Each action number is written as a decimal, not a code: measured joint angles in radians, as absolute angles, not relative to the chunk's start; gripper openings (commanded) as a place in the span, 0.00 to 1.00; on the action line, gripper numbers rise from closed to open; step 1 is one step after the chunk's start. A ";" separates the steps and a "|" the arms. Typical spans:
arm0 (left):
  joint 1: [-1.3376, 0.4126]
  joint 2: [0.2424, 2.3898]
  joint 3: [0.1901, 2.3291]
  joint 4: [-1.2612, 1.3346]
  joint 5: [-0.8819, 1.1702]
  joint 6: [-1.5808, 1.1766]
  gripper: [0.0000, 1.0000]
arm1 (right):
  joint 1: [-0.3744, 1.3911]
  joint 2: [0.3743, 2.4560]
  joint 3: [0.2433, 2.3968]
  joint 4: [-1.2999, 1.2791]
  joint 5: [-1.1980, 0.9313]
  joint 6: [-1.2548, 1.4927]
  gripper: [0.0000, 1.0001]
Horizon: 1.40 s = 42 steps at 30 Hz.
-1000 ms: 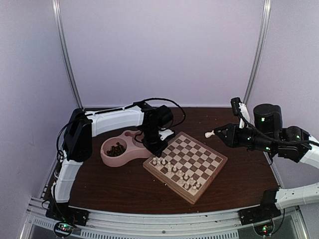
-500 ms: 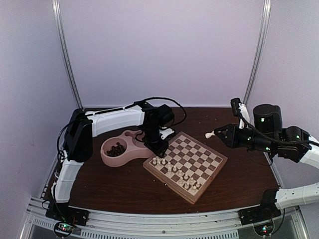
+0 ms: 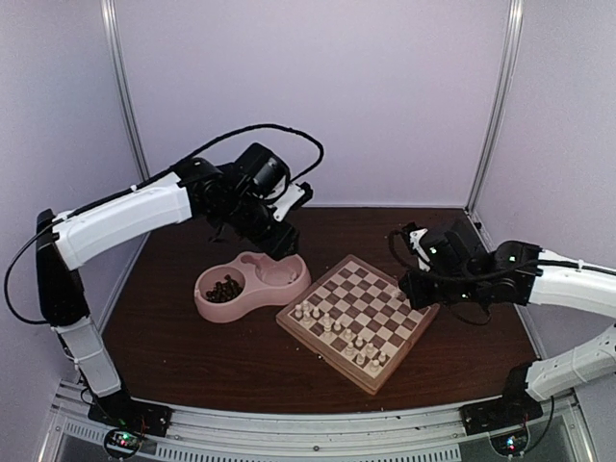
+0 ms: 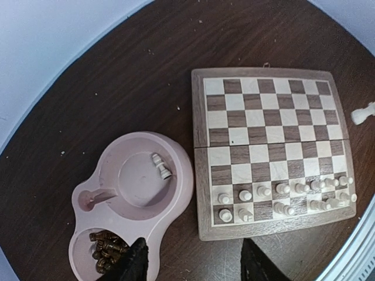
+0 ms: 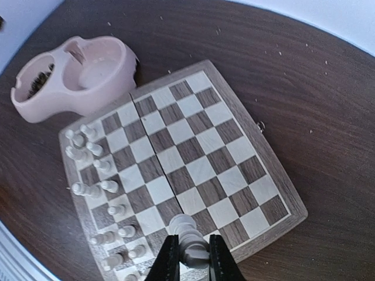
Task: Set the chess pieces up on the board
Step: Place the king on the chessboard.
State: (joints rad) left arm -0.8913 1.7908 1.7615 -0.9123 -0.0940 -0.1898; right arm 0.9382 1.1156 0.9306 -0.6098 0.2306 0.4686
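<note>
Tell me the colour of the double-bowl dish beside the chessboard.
The double-bowl dish is plain pale pink all over; it shows best in the left wrist view.

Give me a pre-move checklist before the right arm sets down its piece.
1. Right gripper hold on the small cream-white turned chess piece: ok, pinched between both fingers.
2. Square below it on the checkered wooden chessboard free: cannot tell, the piece hides it.
3. Left gripper empty: ok, open, nothing between its fingers.
4. Left gripper clear of the board: ok, held high on the pink double-bowl dish side.
5. Dish emptied of cream pieces: not ok, a lone cream piece lies in one bowl; dark brown pieces sit in the other.
</note>
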 measured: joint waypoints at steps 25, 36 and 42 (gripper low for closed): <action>-0.843 1.428 1.278 -0.610 -0.177 -0.342 0.98 | 1.030 1.508 0.952 -0.477 0.322 0.377 0.08; -0.843 1.428 1.278 -0.610 -0.177 -0.343 0.98 | 1.032 1.546 0.952 -0.471 0.358 0.378 0.11; -0.843 1.428 1.278 -0.610 -0.176 -0.343 0.98 | 1.032 1.583 0.959 -0.475 0.405 0.393 0.10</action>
State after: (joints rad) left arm -0.8433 1.4277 1.2781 -0.6102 -0.1757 -0.3431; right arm 1.0321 1.5829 0.9588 -0.4751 0.4049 0.3935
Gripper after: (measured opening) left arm 0.976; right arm 0.136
